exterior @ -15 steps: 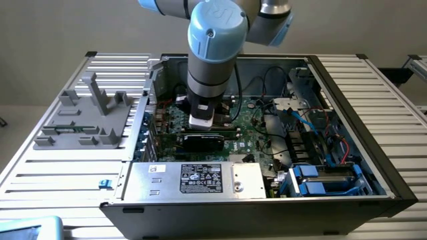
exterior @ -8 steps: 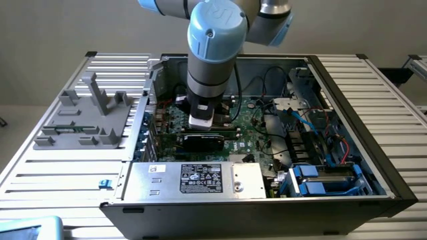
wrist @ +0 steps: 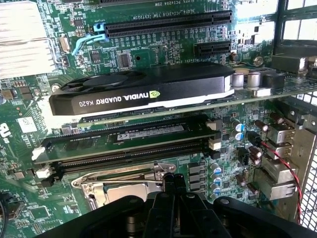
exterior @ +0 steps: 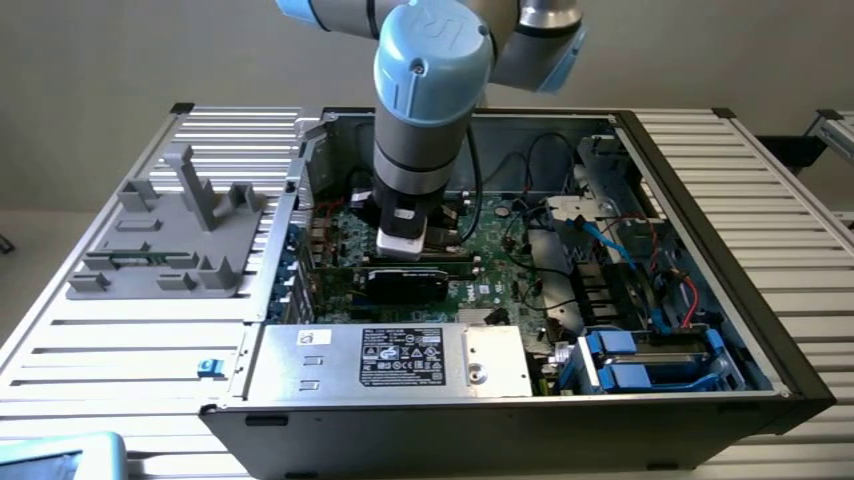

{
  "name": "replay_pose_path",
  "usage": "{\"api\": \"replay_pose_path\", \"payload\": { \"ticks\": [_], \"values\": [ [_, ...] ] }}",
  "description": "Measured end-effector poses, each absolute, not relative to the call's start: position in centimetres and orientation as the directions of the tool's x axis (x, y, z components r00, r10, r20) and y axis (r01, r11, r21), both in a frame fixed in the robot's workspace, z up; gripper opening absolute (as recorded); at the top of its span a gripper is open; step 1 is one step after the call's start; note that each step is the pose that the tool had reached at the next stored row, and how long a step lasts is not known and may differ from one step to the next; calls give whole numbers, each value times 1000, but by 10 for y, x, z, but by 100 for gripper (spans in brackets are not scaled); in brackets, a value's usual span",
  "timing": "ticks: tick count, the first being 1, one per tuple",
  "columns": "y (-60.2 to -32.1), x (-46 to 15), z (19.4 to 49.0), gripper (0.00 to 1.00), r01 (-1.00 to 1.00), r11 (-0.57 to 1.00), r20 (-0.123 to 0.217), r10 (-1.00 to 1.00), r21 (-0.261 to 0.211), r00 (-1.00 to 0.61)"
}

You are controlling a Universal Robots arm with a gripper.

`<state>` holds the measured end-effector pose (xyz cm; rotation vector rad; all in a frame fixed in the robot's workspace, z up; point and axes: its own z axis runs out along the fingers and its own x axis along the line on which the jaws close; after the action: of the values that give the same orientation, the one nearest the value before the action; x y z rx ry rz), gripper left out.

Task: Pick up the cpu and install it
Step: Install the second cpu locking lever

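My gripper point(exterior: 400, 243) hangs from the blue-and-grey arm inside the open computer case point(exterior: 694, 330), low over the green motherboard point(exterior: 501, 250). In the wrist view its dark fingers point(wrist: 174, 179) stand pressed together just above the metal-framed processor socket point(wrist: 119, 191), whose thin lever lies across the frame. Nothing sits between the fingers. Beyond the socket lie long black memory slots point(wrist: 124, 148).
A black NVIDIA graphics card point(wrist: 143, 91) stands upright beyond the memory slots. A silver power supply point(exterior: 387, 360) fills the case's front edge, with cables and blue drive bays point(exterior: 641, 360) on the exterior view's right. A grey fixture with upright posts point(exterior: 174, 230) sits outside the case on the left.
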<state>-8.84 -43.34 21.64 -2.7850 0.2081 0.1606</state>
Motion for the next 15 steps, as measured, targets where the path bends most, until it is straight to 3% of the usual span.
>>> {"api": "replay_pose_path", "payload": {
  "ticks": [15],
  "values": [
    [-439,-89,215,12,-165,-917,-141,-121,-362,983]
  ]
}}
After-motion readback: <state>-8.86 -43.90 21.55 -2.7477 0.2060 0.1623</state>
